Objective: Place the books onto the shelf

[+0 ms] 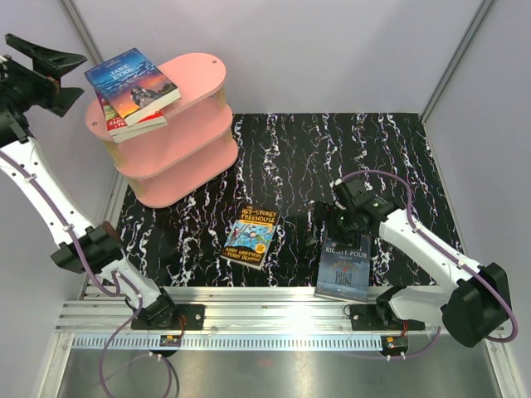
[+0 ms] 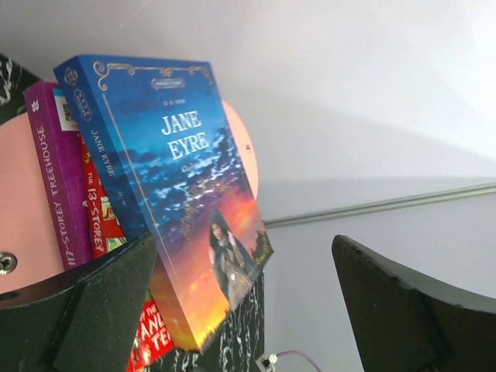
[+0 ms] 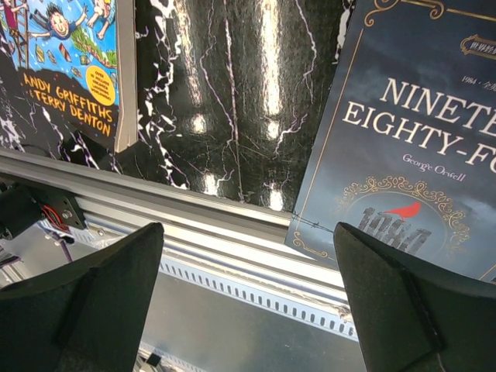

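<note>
Bright, even overhead light in all 3 views. Hard white glare along the metal rail (image 1: 274, 327), blown out at centre. Streaky reflections on the glossy black tabletop (image 3: 232, 93). Wall (image 2: 372, 93) graded white to grey downward. Left gripper (image 2: 244, 240) and right gripper (image 3: 248, 229) near-black, surface detail lost, edges slightly soft. Titles on "Jane Eyre" (image 2: 182, 132) and "Nineteen Eighty-Four" (image 3: 418, 108) sharp.

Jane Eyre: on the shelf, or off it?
On. Jane Eyre lies flat atop the red book on the top board of the shelf; the left gripper is open.
</note>
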Controlling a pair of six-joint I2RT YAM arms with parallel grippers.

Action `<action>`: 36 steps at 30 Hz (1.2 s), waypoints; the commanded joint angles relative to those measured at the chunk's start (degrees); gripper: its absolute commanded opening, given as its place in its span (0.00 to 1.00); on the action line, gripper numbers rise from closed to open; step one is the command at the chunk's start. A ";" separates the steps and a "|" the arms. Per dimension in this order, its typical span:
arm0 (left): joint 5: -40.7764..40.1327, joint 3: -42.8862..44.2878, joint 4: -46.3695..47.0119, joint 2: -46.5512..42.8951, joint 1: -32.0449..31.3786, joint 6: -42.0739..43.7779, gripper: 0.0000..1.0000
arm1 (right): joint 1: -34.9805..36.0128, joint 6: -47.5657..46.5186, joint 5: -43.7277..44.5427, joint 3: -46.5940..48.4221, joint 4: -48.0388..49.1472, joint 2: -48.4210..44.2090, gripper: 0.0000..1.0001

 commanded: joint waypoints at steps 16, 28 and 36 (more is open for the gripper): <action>-22.79 -13.76 -16.59 -20.63 2.28 12.62 0.92 | 0.06 -1.34 -17.17 47.35 10.02 20.12 0.07; -34.75 -32.04 -7.89 -28.56 -0.88 7.00 0.15 | 0.24 34.22 -29.14 98.91 46.17 63.47 0.00; -36.42 -34.53 0.56 -24.26 -8.79 12.17 0.00 | 1.21 51.50 -17.19 106.30 63.89 76.68 0.00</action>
